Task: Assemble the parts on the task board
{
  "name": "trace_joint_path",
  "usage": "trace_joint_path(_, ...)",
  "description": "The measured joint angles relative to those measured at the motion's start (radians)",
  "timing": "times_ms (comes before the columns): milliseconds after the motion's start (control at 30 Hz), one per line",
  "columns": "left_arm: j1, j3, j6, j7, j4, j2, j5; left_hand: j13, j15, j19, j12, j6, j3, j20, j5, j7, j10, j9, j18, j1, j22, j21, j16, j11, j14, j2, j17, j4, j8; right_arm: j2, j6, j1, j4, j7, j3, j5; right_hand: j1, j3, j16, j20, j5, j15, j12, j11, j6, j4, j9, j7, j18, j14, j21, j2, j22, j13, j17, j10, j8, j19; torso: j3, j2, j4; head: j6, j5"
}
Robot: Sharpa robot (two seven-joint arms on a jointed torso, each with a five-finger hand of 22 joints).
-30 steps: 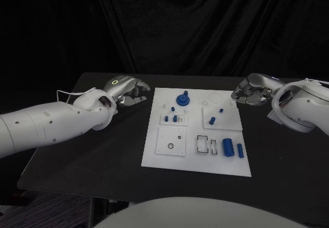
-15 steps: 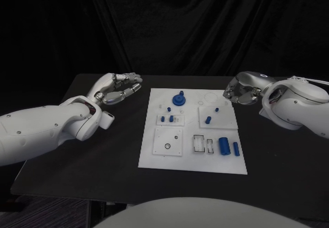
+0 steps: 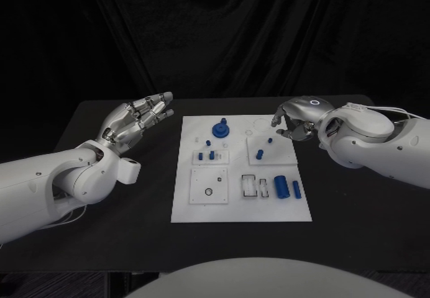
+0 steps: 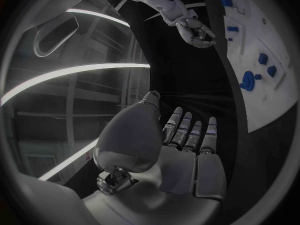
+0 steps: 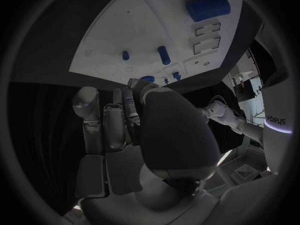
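White board: the task board (image 3: 240, 211) lies flat in the middle of the black worktop (image 3: 367, 192), its long sides running from the near edge toward the far edge.
Blue parts: a round knobbed piece (image 3: 219, 130) stands near the board's far edge; small pegs (image 3: 210, 154) sit in a raised white block toward the left side, and two more pegs (image 3: 260, 153) in a block toward the right side; two cylinders (image 3: 287, 186) lie side by side near the right edge (closer to the near end).
Left robot hand (image 3: 136, 117): released, palm flat and fingers stretched apart, raised over the worktop beside the board's far left corner, holding nothing.
Right robot hand (image 3: 293, 121): partly open, fingers curled in over the board's far right corner; nothing visible inside the curl.
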Motion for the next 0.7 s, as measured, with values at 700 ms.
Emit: trace_joint_path(700, -0.008, 0.000, 0.081, 0.010, 0.010, 0.002, 0.058, 0.001, 0.034, 0.045, 0.036, 0.000, -0.025, 0.025, 0.018, 0.000, 0.009, -0.006, 0.000, 0.050, 0.013, 0.000, 0.043, 0.036, 0.034, 0.025, 0.006, -0.009, 0.000, 0.039, 0.014, -0.039, -0.045, -0.011, 0.000, -0.079, -0.016, 0.021, 0.000, 0.009, -0.008, 0.007, -0.067, 0.006, 0.008, -0.016, -0.012, -0.005, 0.000, -0.007, -0.009, -0.021, 0.000, -0.127, -0.006, 0.077, -0.031, 0.009, -0.0304, 0.022, 0.0168, 0.000, -0.028)
